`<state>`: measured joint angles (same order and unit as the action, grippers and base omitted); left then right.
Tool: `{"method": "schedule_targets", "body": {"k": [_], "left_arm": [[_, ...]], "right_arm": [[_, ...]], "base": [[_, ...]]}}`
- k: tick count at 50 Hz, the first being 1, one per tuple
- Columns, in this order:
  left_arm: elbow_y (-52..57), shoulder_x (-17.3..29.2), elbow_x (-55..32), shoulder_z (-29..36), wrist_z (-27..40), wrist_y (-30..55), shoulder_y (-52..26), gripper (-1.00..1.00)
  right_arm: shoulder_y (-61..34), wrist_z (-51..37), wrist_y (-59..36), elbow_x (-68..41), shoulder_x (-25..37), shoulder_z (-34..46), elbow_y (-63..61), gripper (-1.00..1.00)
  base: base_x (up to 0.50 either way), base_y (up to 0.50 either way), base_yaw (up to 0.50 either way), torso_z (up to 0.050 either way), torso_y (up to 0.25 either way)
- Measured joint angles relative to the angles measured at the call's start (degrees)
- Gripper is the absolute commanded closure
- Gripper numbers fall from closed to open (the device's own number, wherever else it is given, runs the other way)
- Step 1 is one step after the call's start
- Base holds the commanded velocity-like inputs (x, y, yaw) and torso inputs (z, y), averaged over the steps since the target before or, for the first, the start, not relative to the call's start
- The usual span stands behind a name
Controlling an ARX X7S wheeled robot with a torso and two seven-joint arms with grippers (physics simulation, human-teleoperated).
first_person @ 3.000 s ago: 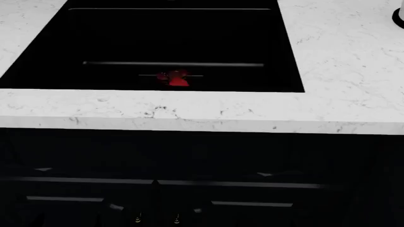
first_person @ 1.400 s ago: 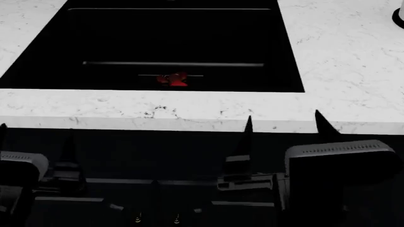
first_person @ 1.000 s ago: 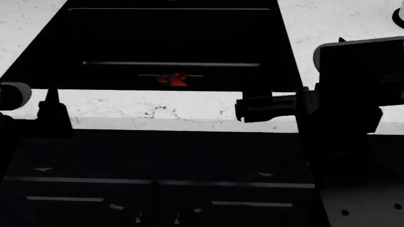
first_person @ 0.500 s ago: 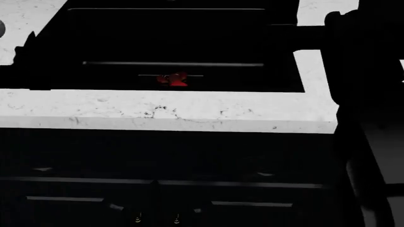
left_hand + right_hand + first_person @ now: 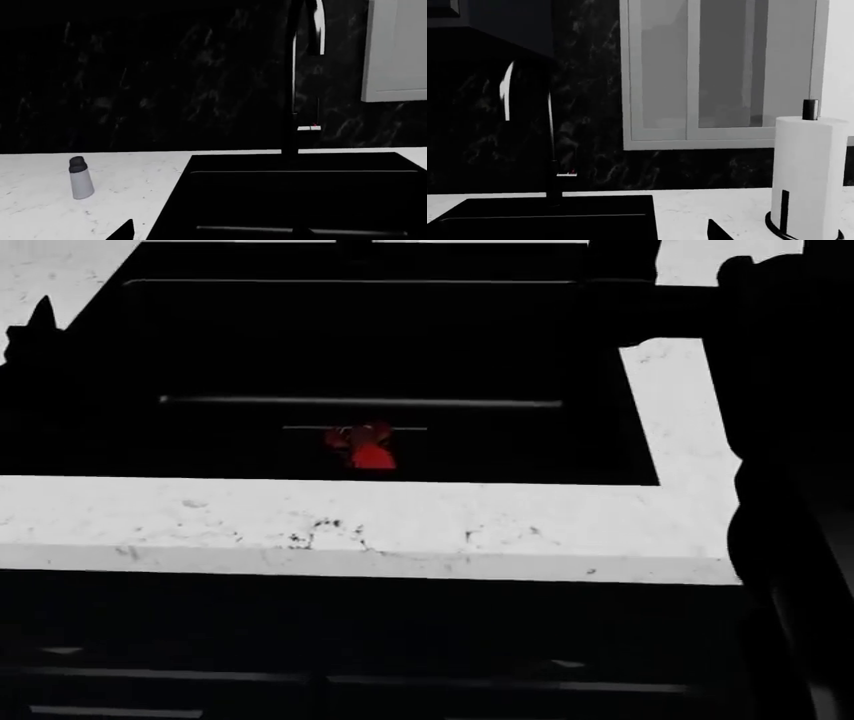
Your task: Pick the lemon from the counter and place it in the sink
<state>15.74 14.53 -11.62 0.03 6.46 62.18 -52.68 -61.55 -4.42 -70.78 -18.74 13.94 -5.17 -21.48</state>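
Note:
No lemon shows in any view. The black sink (image 5: 334, 340) lies ahead in the white marble counter (image 5: 400, 525). A red lumpy object (image 5: 360, 447) rests on its floor by the grey bar (image 5: 360, 401). My left gripper (image 5: 213, 234) hangs over the sink's left part, with two fingertips (image 5: 125, 230) showing far apart, so it is open and empty. It shows in the head view only as a dark tip (image 5: 42, 315). My right gripper (image 5: 637, 235) is over the sink's right rim. One fingertip (image 5: 715, 231) shows well off centre, so it reads as open and empty.
A tall black faucet (image 5: 290, 100) stands behind the sink. A small grey shaker (image 5: 81, 178) stands on the counter to its left. A paper towel roll (image 5: 807, 175) stands to its right. My dark right arm (image 5: 781, 390) covers the right counter. Dark cabinet fronts (image 5: 400, 660) lie below.
Both arms rose from below the counter's front edge to above the sink's sides. The head view tilted a little, so the sink sits lower in it. The red object stayed put.

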Motion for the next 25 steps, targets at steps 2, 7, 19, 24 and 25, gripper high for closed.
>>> {"method": "schedule_targets", "body": {"k": [2, 7, 19, 24, 25], "left_arm": [[0.2, 0.0, -0.1, -0.1, 0.1, 0.1, 0.1, -1.00], [0.8, 0.0, -0.3, -0.3, 0.3, 0.5, 0.4, -1.00], [1.8, 0.0, -0.7, -0.7, 0.7, 1.1, 0.9, -1.00], [2.1, 0.1, -0.8, -0.8, 0.9, 1.3, 1.1, -1.00], [2.2, 0.1, -0.9, -0.8, 0.9, 1.3, 1.1, -1.00]], "right_arm": [[0.2, 0.0, 0.0, -0.2, 0.0, -0.2, -0.1, -1.00], [0.6, 0.1, 0.1, -0.5, -0.1, -0.6, -0.3, -1.00], [1.9, 0.4, 0.7, -1.0, 0.0, -1.0, -0.5, -1.00], [2.4, 0.3, 0.9, -1.2, 0.0, -1.1, -0.6, -1.00], [2.5, 0.3, 0.9, -1.3, 0.0, -1.2, -0.6, -1.00]], "base": [[0.33, 0.00, 0.00, 0.000, 0.000], [0.33, 0.00, 0.00, 0.000, 0.000], [0.33, 0.18, 0.00, 0.000, 0.000], [0.33, 0.31, 0.00, 0.000, 0.000], [0.32, 0.32, 0.00, 0.000, 0.000]]}}
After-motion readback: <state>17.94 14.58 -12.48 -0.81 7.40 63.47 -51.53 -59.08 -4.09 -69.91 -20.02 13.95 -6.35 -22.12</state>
